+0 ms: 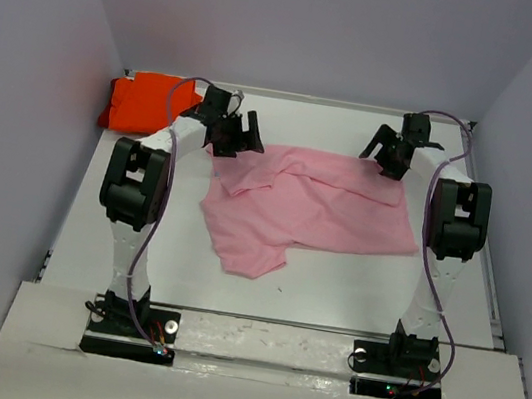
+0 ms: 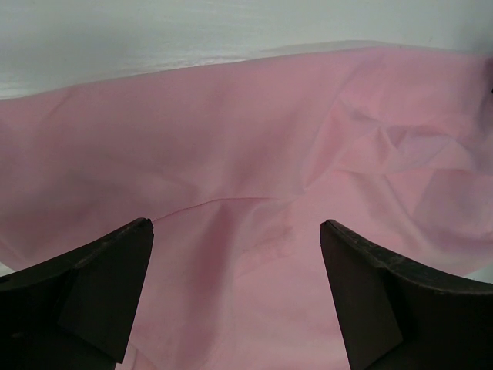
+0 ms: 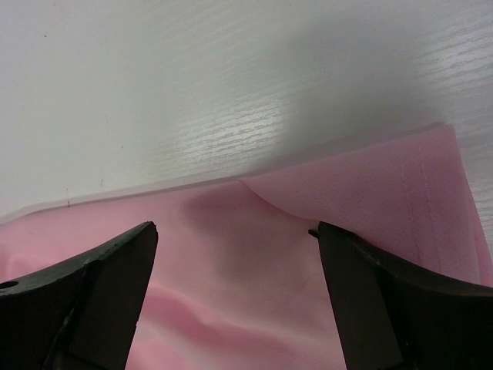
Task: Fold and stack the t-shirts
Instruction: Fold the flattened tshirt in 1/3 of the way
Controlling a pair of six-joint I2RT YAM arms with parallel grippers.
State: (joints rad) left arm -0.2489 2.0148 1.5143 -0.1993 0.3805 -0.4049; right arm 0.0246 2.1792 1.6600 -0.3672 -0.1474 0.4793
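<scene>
Cloth of the light pink t-shirt [image 1: 310, 207] lies spread but rumpled across the middle of the white table [image 1: 354, 284]. Its far edge runs left to right between the two arms, and a narrower part reaches toward the near side on the left. Folds and creases bunch up in its far left part. The left gripper [image 1: 241, 135] hangs over the shirt's far left corner with its jaws set wide apart. In the left wrist view pink fabric fills the gap beneath them, and nothing is pinched. The right gripper [image 1: 383, 149] hangs over the far right corner, also spread wide. Its wrist view shows a turned-over hemmed edge of the shirt and bare table beyond it. The bright orange t-shirt [image 1: 150, 103] lies folded in the far left corner of the table, apart from the pink one and just left of the left arm.
</scene>
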